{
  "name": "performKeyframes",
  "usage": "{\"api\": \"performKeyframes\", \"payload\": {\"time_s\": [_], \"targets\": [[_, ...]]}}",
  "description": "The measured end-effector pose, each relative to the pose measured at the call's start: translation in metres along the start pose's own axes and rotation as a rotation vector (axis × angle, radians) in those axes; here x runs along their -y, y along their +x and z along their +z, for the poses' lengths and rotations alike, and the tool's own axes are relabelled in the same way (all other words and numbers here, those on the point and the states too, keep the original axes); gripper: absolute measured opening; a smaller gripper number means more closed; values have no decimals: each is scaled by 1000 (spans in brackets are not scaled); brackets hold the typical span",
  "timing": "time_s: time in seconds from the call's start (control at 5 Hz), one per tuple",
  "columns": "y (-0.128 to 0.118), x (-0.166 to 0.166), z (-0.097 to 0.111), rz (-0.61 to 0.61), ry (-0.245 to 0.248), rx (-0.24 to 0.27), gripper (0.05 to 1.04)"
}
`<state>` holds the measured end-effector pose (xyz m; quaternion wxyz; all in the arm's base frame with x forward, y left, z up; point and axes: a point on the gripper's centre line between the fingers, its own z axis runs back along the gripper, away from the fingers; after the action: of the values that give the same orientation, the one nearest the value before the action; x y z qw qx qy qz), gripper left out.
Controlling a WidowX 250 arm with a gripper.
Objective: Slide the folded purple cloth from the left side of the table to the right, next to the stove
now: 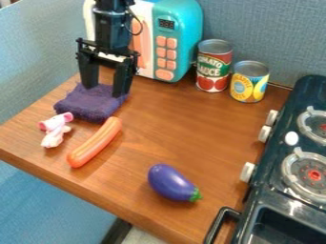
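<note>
The black gripper (pixel 105 90) hangs at the upper left with its two fingers spread apart. Below and between them lies a folded dark purple cloth (pixel 91 106); whether the fingertips touch it, I cannot tell. In front of the cloth, an orange sausage (pixel 95 142) rests at a slant. A small pink and white toy (pixel 55 130) is left of the sausage. Farther toward the front edge is a purple eggplant (pixel 170 183), its green stem end pointing right.
A teal toy microwave (pixel 176 35) stands behind the gripper. Right of it are a tomato can (pixel 213 66) and a yellow can (pixel 249 82). A dark toy stove (pixel 288 190) with knobs and a handle lines the right side of the wooden tabletop (pixel 185 133).
</note>
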<state>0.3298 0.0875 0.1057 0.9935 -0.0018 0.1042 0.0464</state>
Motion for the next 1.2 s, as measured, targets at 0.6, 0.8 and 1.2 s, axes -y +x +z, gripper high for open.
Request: {"api": "performKeyframes", "payload": {"time_s": [0.6,0.8,1.2], "targets": [[26,-26,-29,-31,-4,44,1001],[37,-51,-36,64,34,45,1001],[52,-76,-47,209,63,-10,1001]]}}
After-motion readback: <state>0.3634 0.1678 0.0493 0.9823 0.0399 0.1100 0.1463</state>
